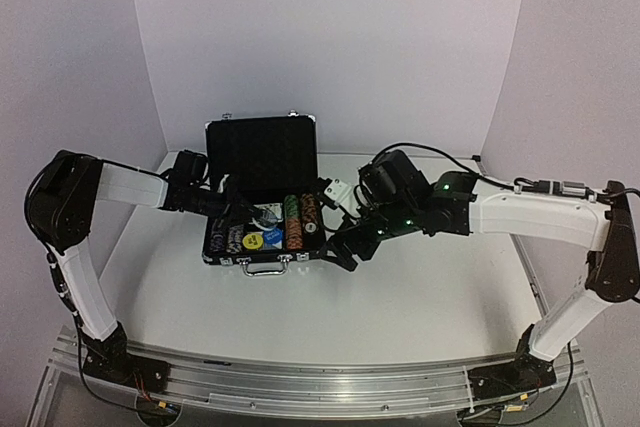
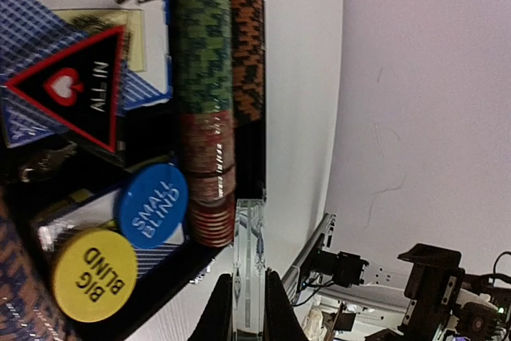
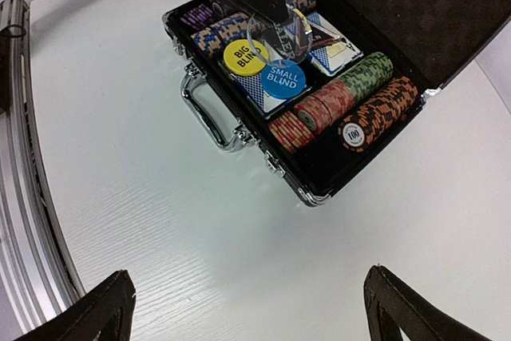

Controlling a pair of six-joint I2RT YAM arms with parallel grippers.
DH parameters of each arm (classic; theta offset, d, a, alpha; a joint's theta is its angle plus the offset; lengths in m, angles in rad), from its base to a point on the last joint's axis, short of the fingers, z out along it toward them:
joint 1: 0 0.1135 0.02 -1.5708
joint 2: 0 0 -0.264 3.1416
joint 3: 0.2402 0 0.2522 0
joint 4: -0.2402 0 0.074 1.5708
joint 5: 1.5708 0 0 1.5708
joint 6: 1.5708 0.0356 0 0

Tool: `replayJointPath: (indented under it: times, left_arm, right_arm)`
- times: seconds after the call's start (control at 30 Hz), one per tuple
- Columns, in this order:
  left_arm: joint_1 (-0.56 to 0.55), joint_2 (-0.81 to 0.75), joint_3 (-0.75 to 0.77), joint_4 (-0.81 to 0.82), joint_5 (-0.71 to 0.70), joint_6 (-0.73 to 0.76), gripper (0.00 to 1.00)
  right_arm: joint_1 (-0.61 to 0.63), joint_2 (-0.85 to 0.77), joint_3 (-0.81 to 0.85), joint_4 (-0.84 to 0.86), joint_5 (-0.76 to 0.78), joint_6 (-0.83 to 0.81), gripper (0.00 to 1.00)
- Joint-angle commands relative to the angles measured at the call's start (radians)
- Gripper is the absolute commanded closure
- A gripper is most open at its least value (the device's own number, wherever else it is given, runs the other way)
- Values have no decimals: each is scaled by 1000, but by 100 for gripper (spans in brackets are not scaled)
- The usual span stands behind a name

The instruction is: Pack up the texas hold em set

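The black silver-trimmed case [image 1: 262,259] lies open, lid [image 1: 262,152] upright, handle [image 3: 209,113] towards the arms. Inside are rows of striped chips [image 3: 351,97], blue card decks [image 2: 32,21], the black triangular "ALL IN" marker [image 2: 80,89], the blue "SMALL BLIND" button [image 3: 283,79] and the yellow "BIG BLIND" button [image 3: 244,57]. My left gripper [image 2: 248,285] is shut on a clear round disc [image 3: 279,36], held edge-up just above the buttons in the case. My right gripper [image 3: 247,277] is open and empty, above bare table near the case's front right corner [image 1: 345,247].
The white table [image 1: 420,287] extends right and in front of the case. White walls enclose the back and sides. A metal rail [image 1: 300,377] runs along the near edge.
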Motion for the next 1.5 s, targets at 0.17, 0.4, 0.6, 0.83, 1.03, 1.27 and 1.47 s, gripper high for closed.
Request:
replayJointPath:
  times: [0.17, 0.4, 0.6, 0.83, 1.03, 1.27, 1.47]
  left_arm:
    - [26, 115, 189, -110, -74, 107, 100]
    - [25, 216, 259, -108, -91, 117, 100]
    - [24, 246, 257, -56, -94, 102, 99]
    - [11, 277, 281, -101, -116, 119, 88]
    - [-27, 297, 337, -168, -161, 144, 78]
    - [-27, 266, 376, -263, -249, 172, 55]
    - [-27, 190, 411, -402, -420, 208, 39]
  right_arm:
    - [1, -67, -50, 22, 89, 115, 3]
    - [1, -97, -86, 22, 125, 146, 3]
    - [2, -87, -96, 23, 154, 179, 3]
    - [2, -64, -85, 23, 183, 168, 3]
    - [2, -65, -89, 23, 185, 165, 3]
    - [2, -65, -94, 23, 196, 166, 3]
    - [2, -53, -72, 23, 227, 162, 3]
